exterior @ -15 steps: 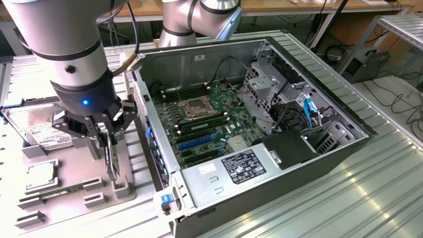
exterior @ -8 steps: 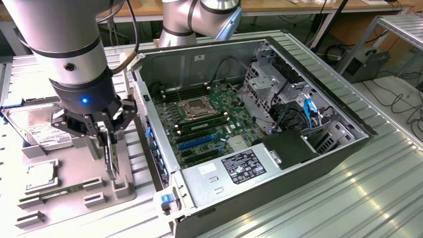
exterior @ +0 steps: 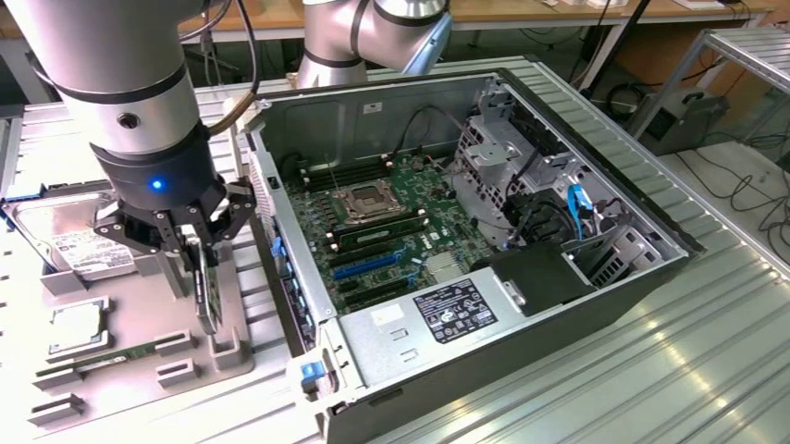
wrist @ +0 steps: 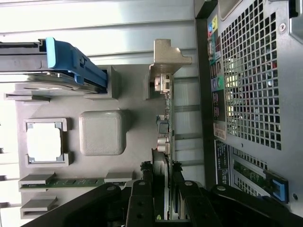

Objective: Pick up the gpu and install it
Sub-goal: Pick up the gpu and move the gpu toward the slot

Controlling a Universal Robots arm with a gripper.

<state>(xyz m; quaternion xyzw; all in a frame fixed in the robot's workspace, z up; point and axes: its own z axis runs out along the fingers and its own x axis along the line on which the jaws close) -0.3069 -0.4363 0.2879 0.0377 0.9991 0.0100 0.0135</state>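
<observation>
Now I see the black linkage gripper (exterior: pixel 195 264) (wrist: pixel 162 170) clamped on the gpu (exterior: pixel 210 305) (wrist: pixel 166 127), a thin black card with a pale metal bracket. It stands on edge at the grey plastic parts tray (exterior: pixel 124 324). In the exterior view, that is nine o'clock from the open metal computer case (exterior: pixel 593 305).
</observation>
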